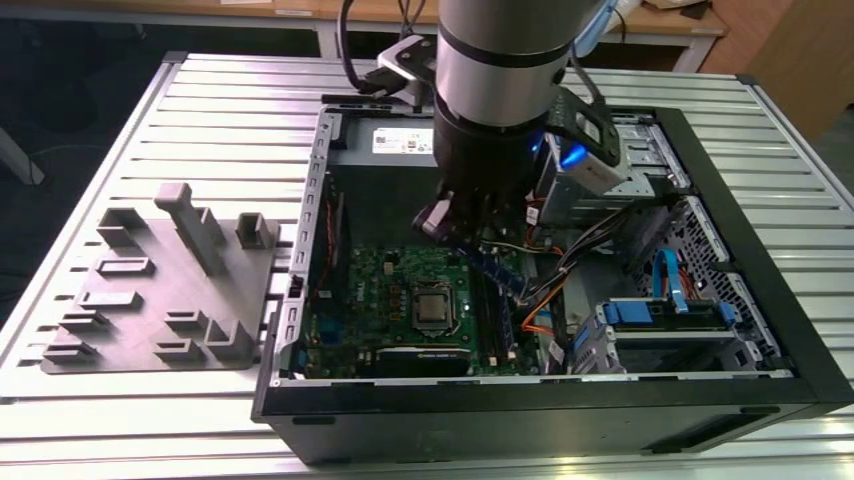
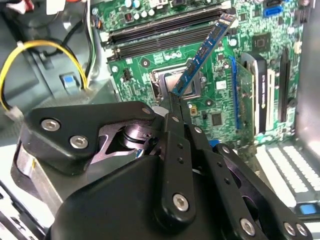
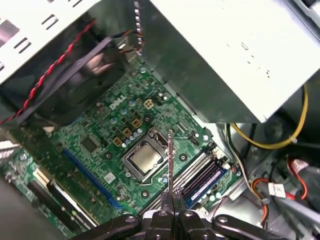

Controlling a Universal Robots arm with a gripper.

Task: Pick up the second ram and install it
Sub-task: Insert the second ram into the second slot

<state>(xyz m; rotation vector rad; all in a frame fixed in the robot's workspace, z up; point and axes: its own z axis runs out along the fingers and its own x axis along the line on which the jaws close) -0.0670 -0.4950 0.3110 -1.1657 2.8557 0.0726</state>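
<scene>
Currently, the black two-fingered gripper point(image 1: 461, 238) sits inside the open black computer case point(image 1: 798, 330), at the centre of the exterior view, below the silver arm point(image 1: 501, 50). The jaws are closed to a narrow pinch on one end of the second ram point(image 2: 202, 55), a thin blue-faced board strip. In the second wrist view it stands out from the fingertips point(image 2: 176, 112) at a slant. In the first wrist view the strip point(image 3: 170, 160) appears edge-on as a sliver over the green motherboard point(image 3: 100, 150), between the square silver processor socket point(image 3: 145, 157) and the long black memory slots point(image 3: 202, 175), and it is not seated in a slot. A grey plastic block with raised holders point(image 1: 160, 290) lies on the slatted metal table point(image 1: 134, 420) at the exterior view's left, outside the case.
</scene>
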